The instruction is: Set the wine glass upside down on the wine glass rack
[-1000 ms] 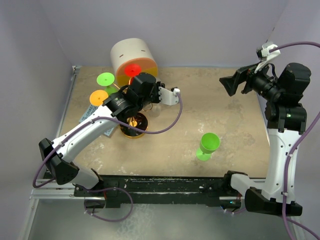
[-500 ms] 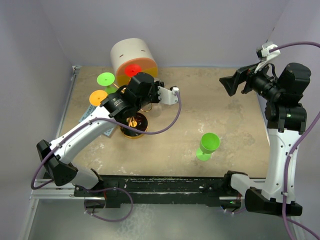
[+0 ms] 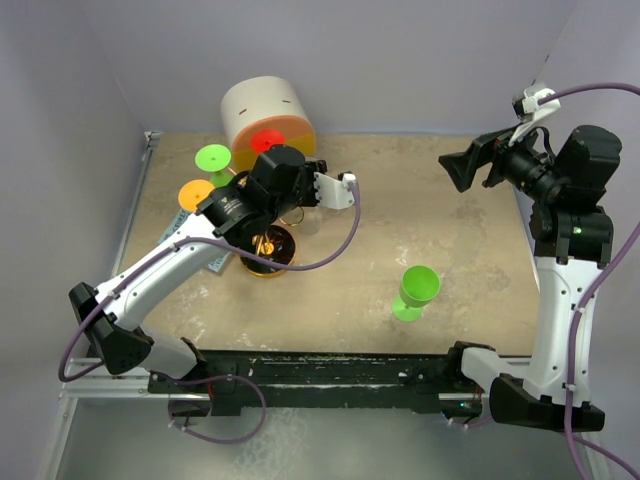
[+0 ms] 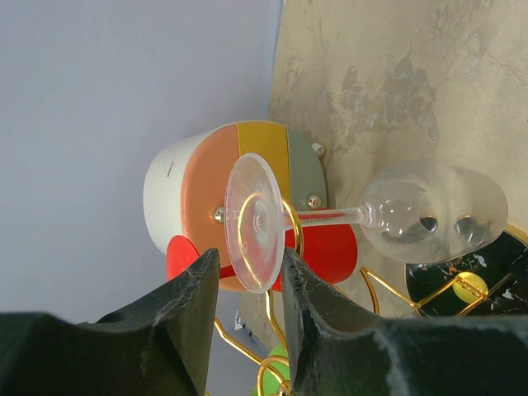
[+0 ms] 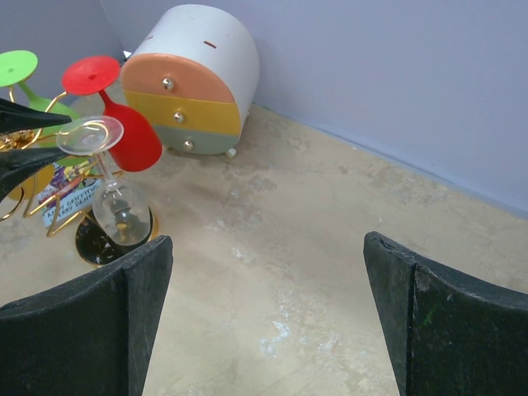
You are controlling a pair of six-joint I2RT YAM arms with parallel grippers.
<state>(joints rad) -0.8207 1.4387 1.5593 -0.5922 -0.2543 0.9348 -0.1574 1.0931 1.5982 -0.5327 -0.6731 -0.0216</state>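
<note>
A clear wine glass (image 4: 429, 214) hangs upside down from a ring loop of the gold wire rack (image 4: 290, 239), bowl over the rack's black base (image 5: 97, 241). Its foot (image 4: 254, 223) lies between my left gripper's (image 4: 247, 260) fingers, close against one finger, with a gap to the other. The jaws stand open. In the right wrist view the glass (image 5: 120, 210) hangs straight. In the top view the left gripper (image 3: 298, 200) sits over the rack (image 3: 268, 252). My right gripper (image 3: 455, 170) is open and empty, raised at the right.
Red (image 5: 124, 124), green (image 3: 212, 157) and orange (image 3: 197, 193) glasses hang on the rack. A green wine glass (image 3: 415, 290) stands upright on the table, front right. A cream-and-orange drawer cylinder (image 3: 265, 110) stands behind the rack against the back wall.
My left arm has shifted slightly back and to the left by the rack. The right arm and the green glass have not moved.
</note>
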